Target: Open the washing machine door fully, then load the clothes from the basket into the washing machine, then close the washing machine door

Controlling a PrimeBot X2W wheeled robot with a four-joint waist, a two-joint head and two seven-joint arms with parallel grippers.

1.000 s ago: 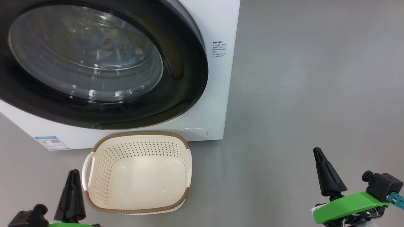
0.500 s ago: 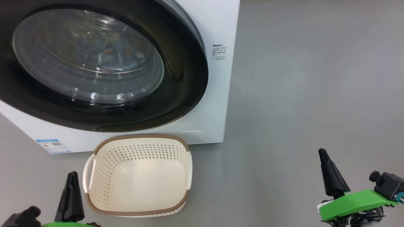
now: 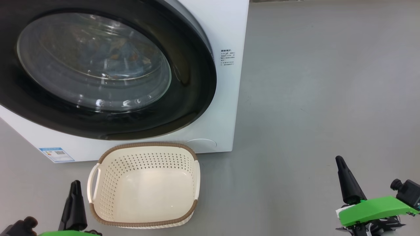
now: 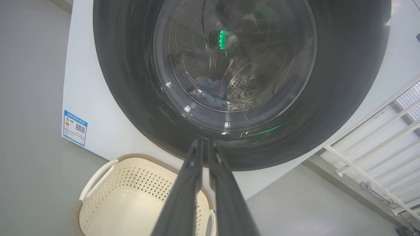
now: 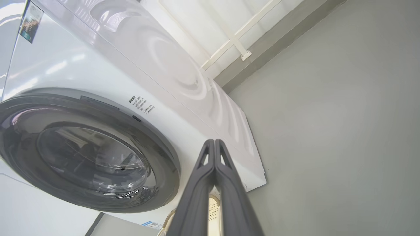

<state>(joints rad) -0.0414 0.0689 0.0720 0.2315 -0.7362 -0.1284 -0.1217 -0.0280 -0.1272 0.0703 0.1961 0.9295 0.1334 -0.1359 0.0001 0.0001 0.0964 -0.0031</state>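
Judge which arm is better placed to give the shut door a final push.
Left, likely: the left pincer points at the washing machine door; the right pincer sits off past the washing machine.

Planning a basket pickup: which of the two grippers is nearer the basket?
The left gripper, close beside the basket; the right gripper sits far off across the floor.

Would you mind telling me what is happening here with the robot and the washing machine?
The robot faces the washing machine, and nothing is being handled. The washing machine door is shut, with the clothes visible through its glass, inside the drum. The basket stands empty on the floor before the machine. The left tool and right tool are both shut and empty, touching nothing.
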